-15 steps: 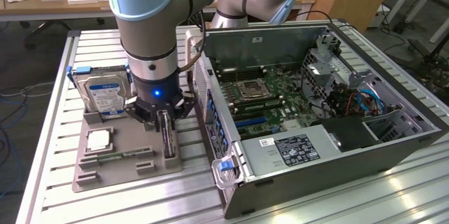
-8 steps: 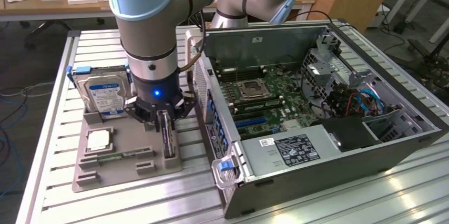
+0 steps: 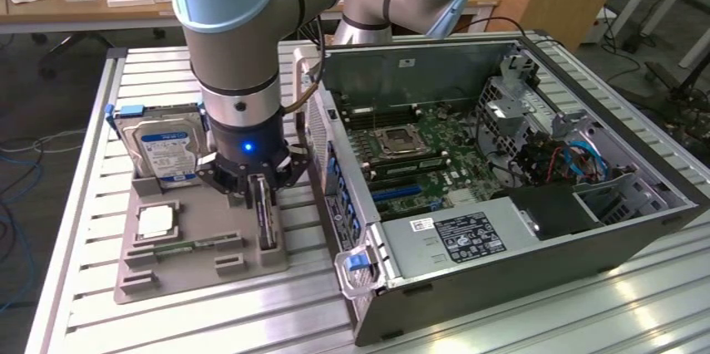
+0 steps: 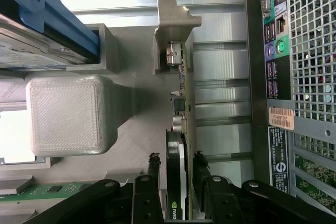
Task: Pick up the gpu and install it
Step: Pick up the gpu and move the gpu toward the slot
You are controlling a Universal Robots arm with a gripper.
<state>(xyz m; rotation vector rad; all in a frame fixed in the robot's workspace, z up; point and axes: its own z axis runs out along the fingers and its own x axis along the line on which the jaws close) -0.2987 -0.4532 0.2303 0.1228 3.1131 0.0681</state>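
Hard drive [image 3: 166, 153] with a blue-white label stands upright in a blue caddy at the far corner of the grey fixture tray [image 3: 178, 281], on the exterior view's left. Tray sits on a slatted aluminium table [image 3: 78, 296]. Near the drive, a CPU [image 3: 158, 221] lies flat in its pocket. Just in front of it, a green memory stick [image 3: 198, 246] stands on edge in a slot.

Further right, the gpu [image 3: 265, 217] stands on edge in a slot along the tray's right side, long axis running near to far. It is still seated in the tray. Robot arm [image 3: 233, 55] comes straight down over it, blue ring light on. Gripper [image 3: 262, 192] is low over the card's far half, one finger on each side.

In the wrist view the black fingers [image 4: 153, 169] straddle the card, cooler side facing one and green board edge facing the other. The gripper is closed on the card, clamped. Card's end sits against a grey printed post [image 4: 176, 19].

Right of the tray, just beside it, an open computer case [image 3: 533, 258] lies on its side. Motherboard [image 3: 421, 150] is exposed, with the power supply [image 3: 461, 233] at the near end and blue cables [image 3: 577, 159] on the far right.
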